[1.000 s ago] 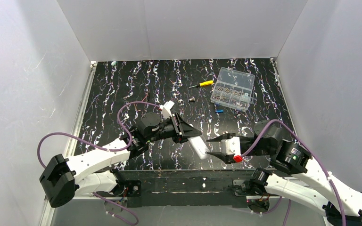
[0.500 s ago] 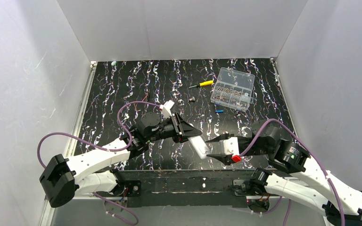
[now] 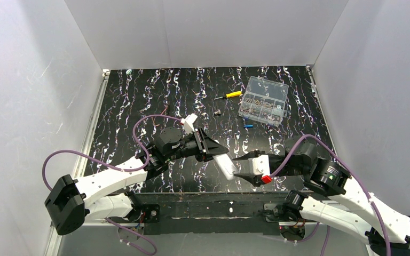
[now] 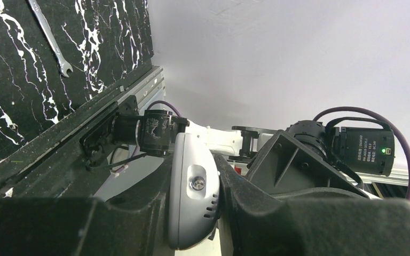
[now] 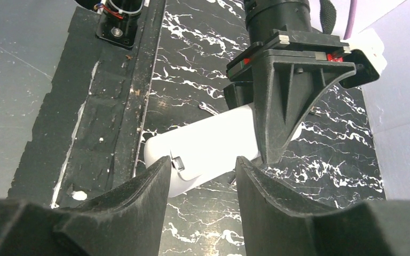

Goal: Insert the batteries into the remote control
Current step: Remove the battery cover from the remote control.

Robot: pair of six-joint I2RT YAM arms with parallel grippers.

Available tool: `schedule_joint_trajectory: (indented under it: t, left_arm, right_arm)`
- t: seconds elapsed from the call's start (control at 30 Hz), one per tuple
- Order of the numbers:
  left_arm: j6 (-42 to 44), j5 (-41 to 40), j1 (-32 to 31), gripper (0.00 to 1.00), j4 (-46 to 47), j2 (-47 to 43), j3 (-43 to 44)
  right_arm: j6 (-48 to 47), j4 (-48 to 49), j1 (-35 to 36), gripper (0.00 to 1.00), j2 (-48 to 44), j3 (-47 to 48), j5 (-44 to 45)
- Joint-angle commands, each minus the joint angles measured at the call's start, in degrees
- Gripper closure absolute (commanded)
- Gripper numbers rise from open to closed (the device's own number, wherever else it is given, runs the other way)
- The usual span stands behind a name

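My left gripper [image 3: 218, 153] is shut on the white remote control [image 3: 225, 166] and holds it above the near part of the table, its free end pointing right and toward me. In the left wrist view the remote [image 4: 192, 200] sits clamped edge-on between the two black fingers [image 4: 261, 205]. My right gripper [image 3: 238, 166] is open and empty, its fingertips [image 5: 155, 181] on either side of the remote's free end [image 5: 203, 152], where a small latch shows. One blue battery [image 3: 249, 126] lies on the table below the clear box. Any other batteries are out of view.
A clear compartment box [image 3: 264, 100] stands at the back right. A yellow-handled screwdriver [image 3: 229, 95] lies left of it, and a small dark part [image 3: 218, 112] lies below that. A silver wrench [image 4: 50, 37] lies on the black marbled table [image 3: 139, 101]. White walls enclose the sides and back.
My right gripper has moved a little left toward the remote's free end, so its open fingertips now flank that end. The left arm and the remote have stayed put.
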Motion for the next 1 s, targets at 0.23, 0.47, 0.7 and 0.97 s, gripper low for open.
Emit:
schedule_joint_trajectory:
  t: [0.23,0.47,0.7,0.97]
  left_arm:
    - [0.1,1.5,-0.2,1.00,3.7,-2.0,1.2]
    - [0.0,1.5,-0.2,1.00,3.9,-1.8,1.0]
    - [0.0,1.4,-0.2,1.00,4.0,-1.7,0.8]
    - [0.0,1.5,-0.2,1.00,4.1,-1.7,0.8]
  right_arm:
    - [-0.9,4.7,-0.1,0.45,-0.3,-1.7,2.8]
    - [-1.0,5.6,-0.1,0.45,-1.0,-1.6,4.0]
    - [-1.2,6.8,-0.1,0.46,-2.1,-1.6,5.8]
    - [-0.6,8.4,-0.1,0.46,-2.7,-1.7,6.4]
